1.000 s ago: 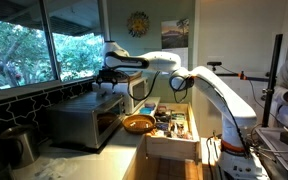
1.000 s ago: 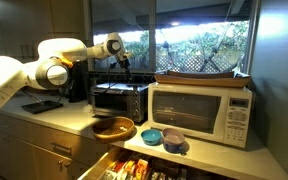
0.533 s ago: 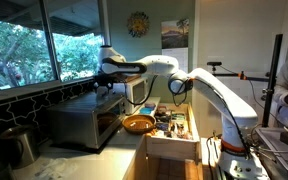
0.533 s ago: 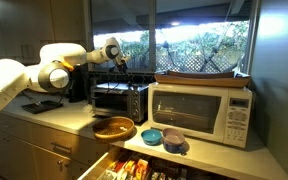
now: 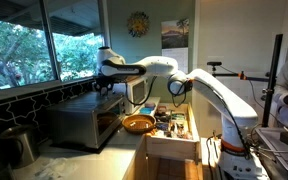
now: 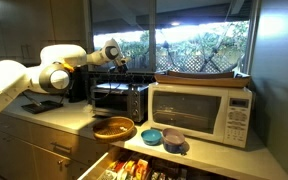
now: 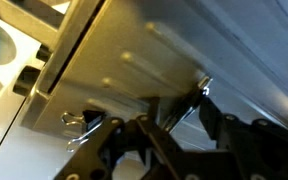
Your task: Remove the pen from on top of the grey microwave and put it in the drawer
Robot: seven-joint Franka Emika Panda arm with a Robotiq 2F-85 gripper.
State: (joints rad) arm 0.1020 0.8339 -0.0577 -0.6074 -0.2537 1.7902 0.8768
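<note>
as the white jointed arm [image 5: 209, 90] has dipped over the last second, its jaws have come down from clear air to hang just above the top of the large boxy silver-grey microwave with the dark glass door [image 5: 84, 122], on the window side. in the wrist view the jaws look spread. one dark finger stands at 8 o'clock and one at 4 o'clock of the slim dark pen with a bright tip [image 7: 187, 100]. the pen lies flat on the brushed metal top, running from 7 to 1 o'clock between them. nothing is pinched yet. so the reach seems all but over, and closing on the pen is the step in hand. lift and carry are not yet done. a small wire clip-like thing [image 7: 79, 120] lies at 9 o'clock of the pen.

the wide shallow drawer with pale wooden sides [image 5: 172, 150] stands pulled open at 4 o'clock of the grey microwave, with small clutter inside. a round wooden bowl [image 6: 113, 128] sits on the pale tabletop [image 6: 64, 122] at 6 o'clock of that microwave. a small teal bowl [image 6: 151, 135] and a darker blue one [image 6: 174, 142] sit at 3 o'clock of the wooden bowl, in front of the white microwave [image 6: 199, 112]. tall windows [image 5: 34, 45] show green trees behind a dim kitchen.
</note>
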